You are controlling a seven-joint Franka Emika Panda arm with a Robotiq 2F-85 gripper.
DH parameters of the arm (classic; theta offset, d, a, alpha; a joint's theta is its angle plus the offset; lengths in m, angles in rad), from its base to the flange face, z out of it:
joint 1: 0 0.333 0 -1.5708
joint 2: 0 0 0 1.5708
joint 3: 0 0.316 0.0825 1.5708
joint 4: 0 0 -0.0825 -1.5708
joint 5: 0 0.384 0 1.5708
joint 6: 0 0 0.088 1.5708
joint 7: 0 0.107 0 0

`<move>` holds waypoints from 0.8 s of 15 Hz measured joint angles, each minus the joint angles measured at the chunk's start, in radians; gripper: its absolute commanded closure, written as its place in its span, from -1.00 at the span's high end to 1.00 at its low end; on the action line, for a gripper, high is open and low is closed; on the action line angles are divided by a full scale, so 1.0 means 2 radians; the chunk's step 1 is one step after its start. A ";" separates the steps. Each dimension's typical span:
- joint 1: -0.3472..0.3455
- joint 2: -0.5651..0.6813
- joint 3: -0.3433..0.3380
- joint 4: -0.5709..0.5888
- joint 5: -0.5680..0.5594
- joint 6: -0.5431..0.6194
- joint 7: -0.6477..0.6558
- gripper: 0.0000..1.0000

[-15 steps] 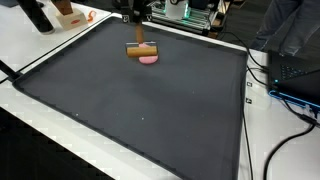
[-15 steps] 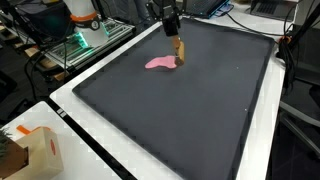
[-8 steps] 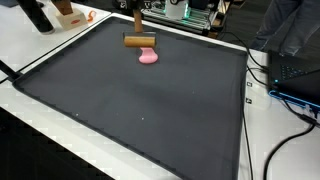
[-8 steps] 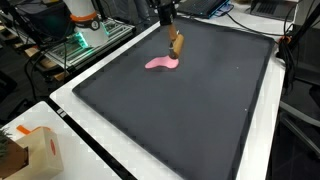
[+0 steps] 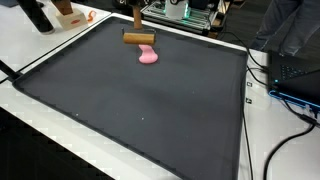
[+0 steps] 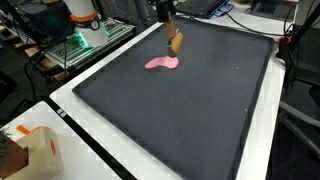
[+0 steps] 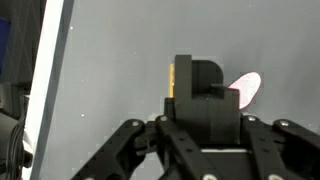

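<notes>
The white worktop (image 5: 40, 45) is carrying a large dark mat (image 5: 150, 100), which is spreading out beneath the jaws. The jaws are clenching a brown wooden roller (image 5: 138, 39), which is hanging between them and seemingly sitting just clear of the mat. A small flat pink piece (image 5: 148, 56) is lying on the mat just below the jaws, peeking out to one side of them in the wrist view.
</notes>
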 measured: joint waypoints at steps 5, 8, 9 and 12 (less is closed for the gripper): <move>0.000 0.005 -0.003 0.003 0.012 -0.005 0.001 -0.52; 0.000 0.018 -0.020 0.028 0.060 -0.050 0.000 -0.52; 0.000 0.024 -0.028 0.041 0.080 -0.071 -0.001 -0.52; -0.006 0.045 -0.048 0.086 0.127 -0.125 0.000 -0.52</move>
